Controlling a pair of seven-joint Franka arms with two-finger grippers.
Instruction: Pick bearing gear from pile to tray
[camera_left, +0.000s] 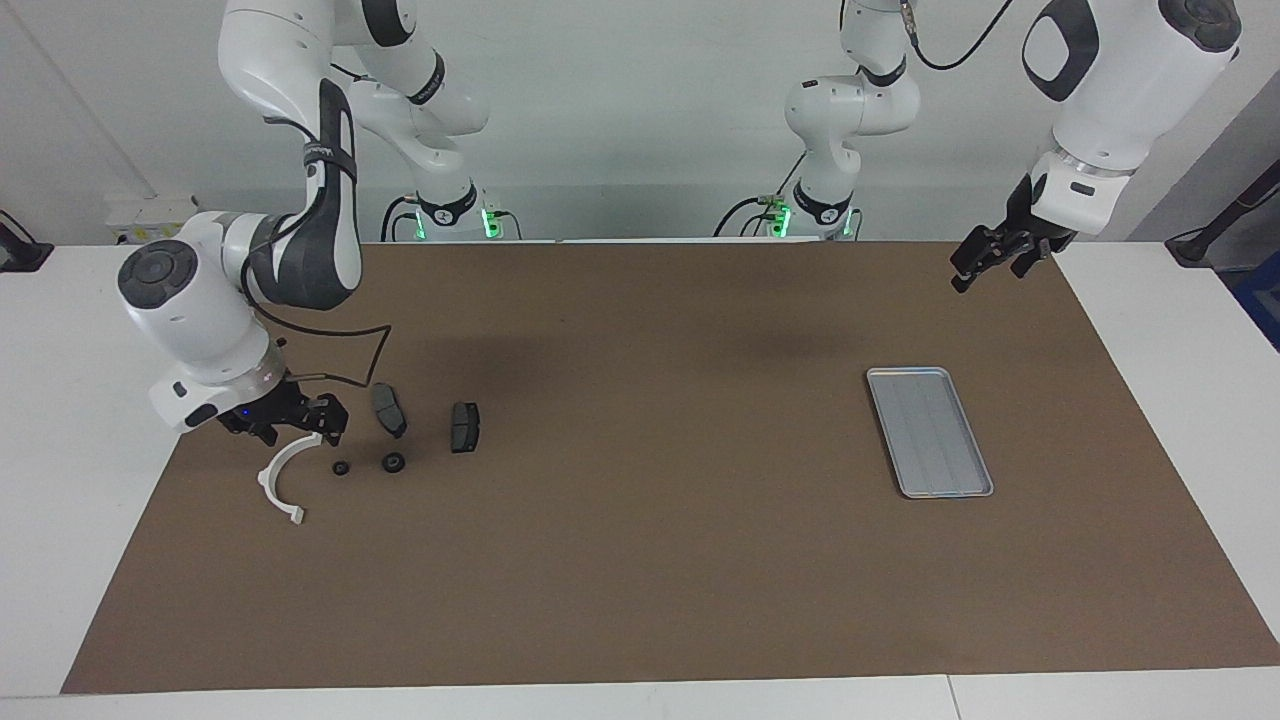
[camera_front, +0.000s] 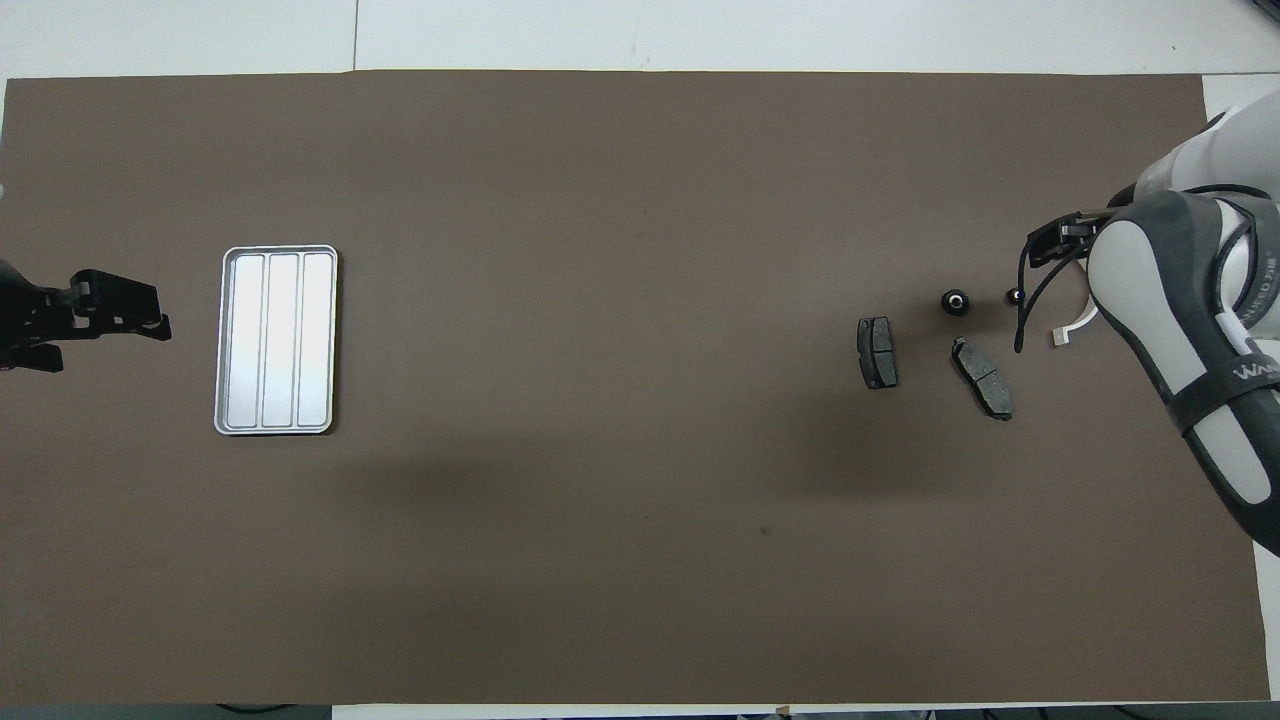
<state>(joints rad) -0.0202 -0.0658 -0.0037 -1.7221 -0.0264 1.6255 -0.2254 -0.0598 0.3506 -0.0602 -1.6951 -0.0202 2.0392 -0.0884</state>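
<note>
Facing view: right claw (camera_left: 293, 424) low over white arc (camera_left: 283, 478).

Partial lettering "WAN" shows on right arm (camera_front: 1200, 330)
</note>
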